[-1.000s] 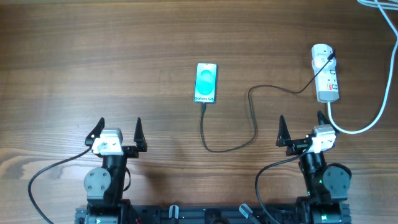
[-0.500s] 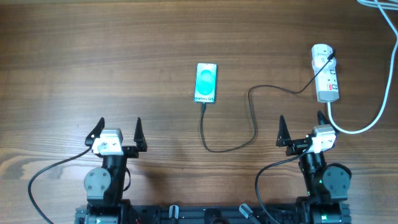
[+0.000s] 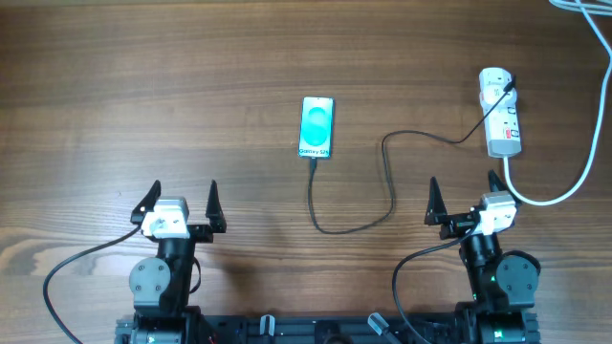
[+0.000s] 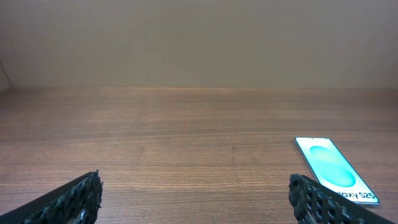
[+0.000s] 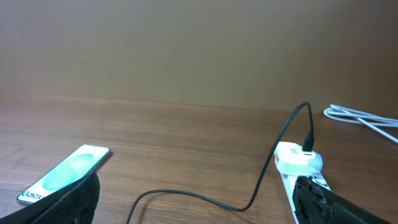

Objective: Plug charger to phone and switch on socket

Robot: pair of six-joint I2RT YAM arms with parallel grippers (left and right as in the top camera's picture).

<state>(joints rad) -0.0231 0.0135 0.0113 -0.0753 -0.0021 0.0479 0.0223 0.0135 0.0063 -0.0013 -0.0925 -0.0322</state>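
The phone (image 3: pixel 316 126) lies flat at the table's middle with its turquoise screen up; it also shows in the left wrist view (image 4: pixel 334 178) and the right wrist view (image 5: pixel 61 173). The black charger cable (image 3: pixel 387 182) runs from the phone's bottom edge in a loop to the white socket strip (image 3: pixel 500 124) at the right; cable (image 5: pixel 249 202) and socket (image 5: pixel 298 163) show in the right wrist view. My left gripper (image 3: pixel 181 203) is open and empty near the front left. My right gripper (image 3: pixel 463 198) is open and empty, just in front of the socket.
A thick white cord (image 3: pixel 574 182) curves from the socket's near end up along the right table edge, and shows in the right wrist view (image 5: pixel 360 117). Both arm bases sit at the front edge with their black cables.
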